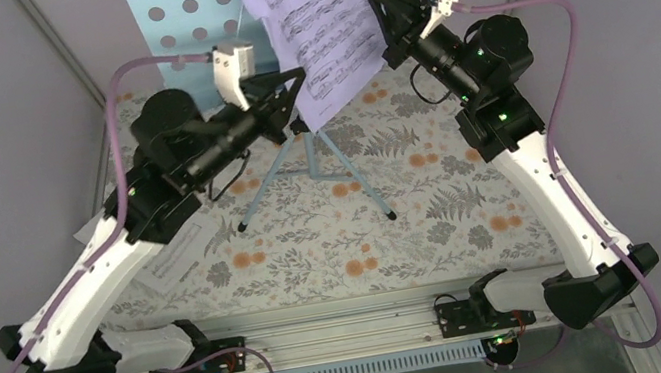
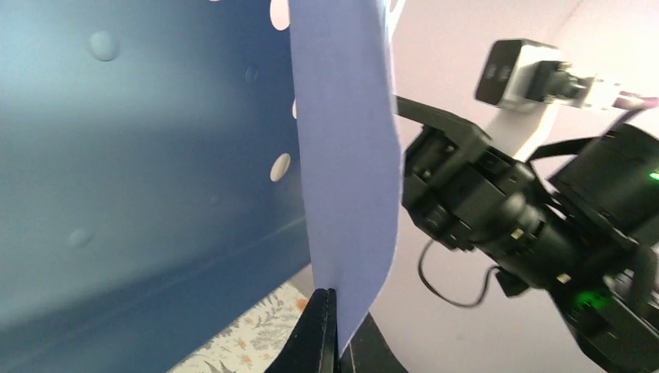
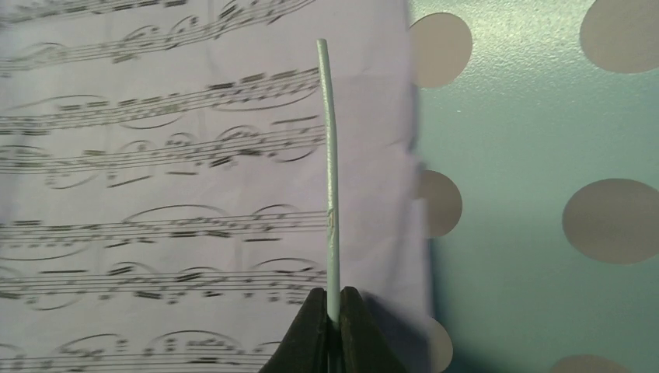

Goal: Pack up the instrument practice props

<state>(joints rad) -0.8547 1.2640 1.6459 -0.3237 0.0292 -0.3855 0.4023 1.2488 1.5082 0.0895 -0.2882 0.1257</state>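
Sheet-music page pinched in left gripper, thin pale strip clamped in right gripper; risk of tear or music stand tip-over from uneven pull.

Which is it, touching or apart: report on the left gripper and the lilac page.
Touching. In the left wrist view the left gripper, shut, pinches the lilac page at its lower edge, with no gap.

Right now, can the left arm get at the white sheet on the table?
Probably not yet: the left end effector is shut on the lilac page, and the white sheet lies partly under that arm.
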